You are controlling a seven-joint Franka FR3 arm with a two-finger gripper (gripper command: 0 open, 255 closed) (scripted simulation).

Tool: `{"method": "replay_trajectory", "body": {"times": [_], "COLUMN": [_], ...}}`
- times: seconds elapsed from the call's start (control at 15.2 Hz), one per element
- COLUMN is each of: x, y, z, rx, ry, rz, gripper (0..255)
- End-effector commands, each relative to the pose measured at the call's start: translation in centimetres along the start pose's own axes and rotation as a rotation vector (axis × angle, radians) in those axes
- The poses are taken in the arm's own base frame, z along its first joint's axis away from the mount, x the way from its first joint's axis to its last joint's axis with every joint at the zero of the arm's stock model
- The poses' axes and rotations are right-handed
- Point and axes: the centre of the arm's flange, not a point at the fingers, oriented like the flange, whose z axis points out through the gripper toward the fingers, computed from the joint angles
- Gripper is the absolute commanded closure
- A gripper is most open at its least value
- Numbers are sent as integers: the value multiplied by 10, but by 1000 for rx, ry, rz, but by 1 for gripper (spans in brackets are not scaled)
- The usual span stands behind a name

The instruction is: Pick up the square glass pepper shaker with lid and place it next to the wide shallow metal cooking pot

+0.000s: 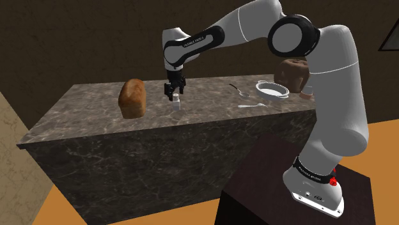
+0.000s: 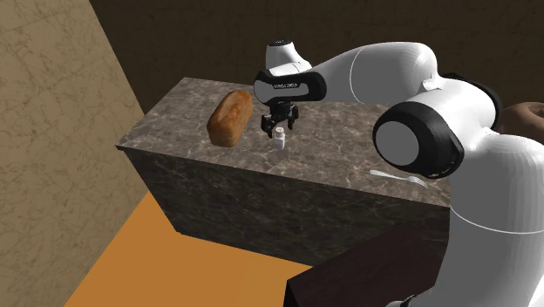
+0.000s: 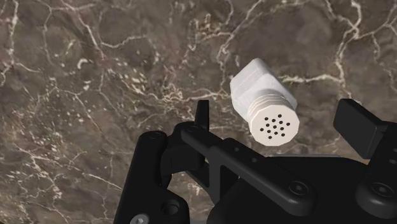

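The gripper is held pointing straight down over the dark marbled counter, directly above the pepper shaker. The shaker is drawn plain white, with a square body and a round lid pierced with holes. It is stood upright on the counter, just beside the brown loaf and well apart from the wide shallow pot, which is set near the counter's end at the shoulder view's right, with a spoon lying close to it.

In the wrist view the lid is seen face-on between the 2 black fingers, and a clear gap is left on each side, so the jaws are spread wide and nothing is held. The shaker's long axis is run vertically, in line with the gripper's own approach, so a straight descent is judged to be all that is called for before the jaws are closed on the body below the lid. Whether the square body's flat faces are lined up squarely with the finger pads cannot be told; a corner grip is judged to be the risk. Once the shaker is lifted, a carry toward the pot is required.
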Motion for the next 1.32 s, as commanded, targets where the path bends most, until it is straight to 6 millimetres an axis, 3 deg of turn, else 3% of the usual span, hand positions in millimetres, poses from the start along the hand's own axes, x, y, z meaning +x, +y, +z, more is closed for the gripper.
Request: {"method": "replay_trajectory", "body": {"times": [0.0,0.07,0.66,1.25], "x": [0,0,0,-1], "y": [0,0,0,1], "z": [0,0,0,-47], "rx": [0,0,0,0], "ry": [0,0,0,0], "rz": [0,0,0,0], "gripper": [0,255,255,255]}}
